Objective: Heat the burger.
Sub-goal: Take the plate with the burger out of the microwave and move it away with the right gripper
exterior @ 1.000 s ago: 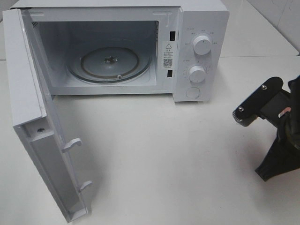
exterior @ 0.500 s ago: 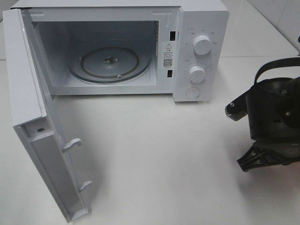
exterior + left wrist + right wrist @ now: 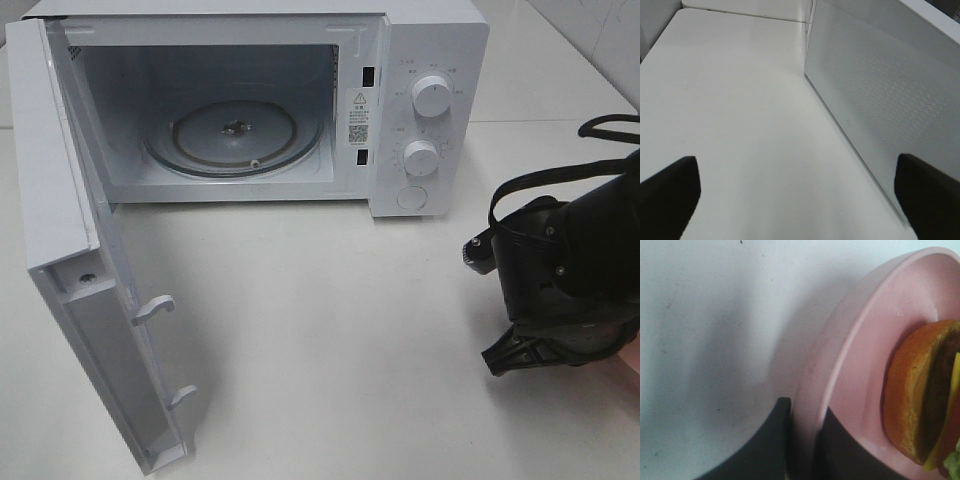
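Currently the right gripper (image 3: 802, 440) is pinched narrow on the rim of the pink plate (image 3: 850, 340), one finger on each side of the rim. The burger (image 3: 922, 395) rests on that plate, just inward of the clamped rim; the wrist view shows bun, patty, cheese and a little lettuce. In the high view the right arm sits at the right edge of the table (image 3: 320, 330), and only a pink sliver shows beneath it.

The microwave (image 3: 430, 40) stands at the far side, left of the gripper, door (image 3: 80, 330) swung fully open toward the near left, turntable (image 3: 235, 135) bare. The load must likely travel left and away into the cavity.

The left gripper (image 3: 800, 195) stands wide, holding nothing, beside the door's outer face.
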Robot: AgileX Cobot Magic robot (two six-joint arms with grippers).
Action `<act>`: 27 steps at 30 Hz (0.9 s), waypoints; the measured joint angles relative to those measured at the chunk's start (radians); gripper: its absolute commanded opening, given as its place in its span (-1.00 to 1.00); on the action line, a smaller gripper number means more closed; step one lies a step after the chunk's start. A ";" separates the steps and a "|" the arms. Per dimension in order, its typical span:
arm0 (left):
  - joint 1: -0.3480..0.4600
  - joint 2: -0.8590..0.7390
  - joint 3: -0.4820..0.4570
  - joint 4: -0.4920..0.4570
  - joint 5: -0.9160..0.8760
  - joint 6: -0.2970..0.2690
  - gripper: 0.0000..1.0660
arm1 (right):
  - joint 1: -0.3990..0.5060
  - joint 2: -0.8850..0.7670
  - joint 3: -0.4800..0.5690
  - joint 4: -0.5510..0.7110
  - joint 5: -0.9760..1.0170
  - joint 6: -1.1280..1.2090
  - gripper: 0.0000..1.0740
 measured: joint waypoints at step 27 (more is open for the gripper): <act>0.000 0.000 0.000 0.000 0.000 0.000 0.83 | -0.038 -0.079 0.001 0.037 -0.026 -0.067 -0.11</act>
